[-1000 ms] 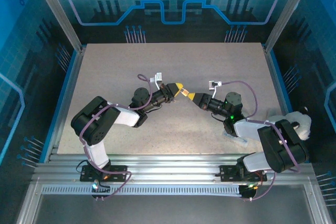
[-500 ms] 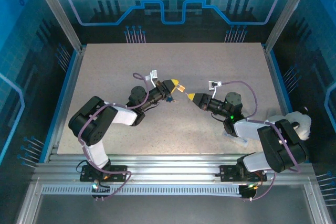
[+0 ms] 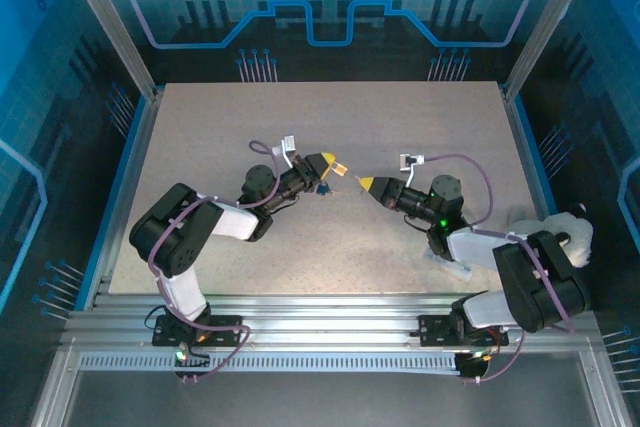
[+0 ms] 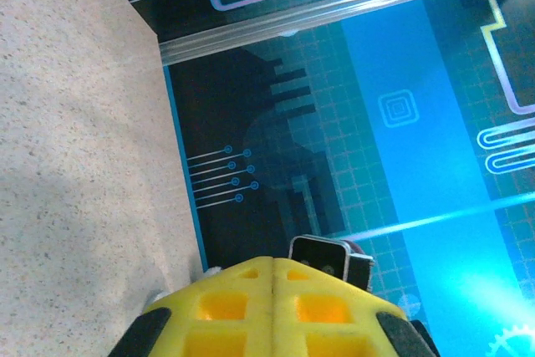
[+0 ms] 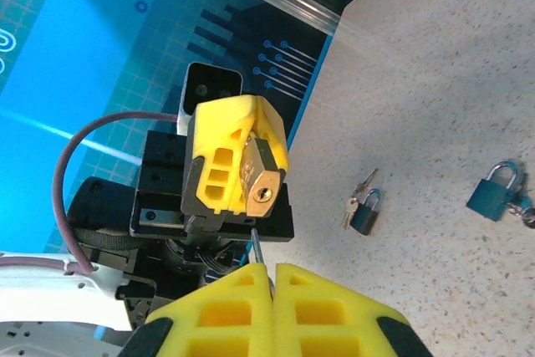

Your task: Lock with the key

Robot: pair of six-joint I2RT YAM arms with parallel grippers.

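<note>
Brass padlock (image 5: 261, 181) and key (image 5: 254, 250) held over the middle of the bench (image 3: 400, 117).
Your left gripper (image 3: 326, 161) clamps the padlock; right gripper (image 3: 365, 184) pinches the key, tip just short of the keyway. Dark padlock (image 5: 365, 211) and blue padlock (image 5: 495, 190) lie beneath.

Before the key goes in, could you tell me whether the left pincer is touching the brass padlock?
Touching: the right wrist view shows the left pincer shut on the brass padlock, its yellow fingers closed on the shackle.

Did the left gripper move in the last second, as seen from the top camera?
Yes. The left gripper has shifted left and slightly toward the far edge of the table, so its gap to the right gripper is wider.
</note>
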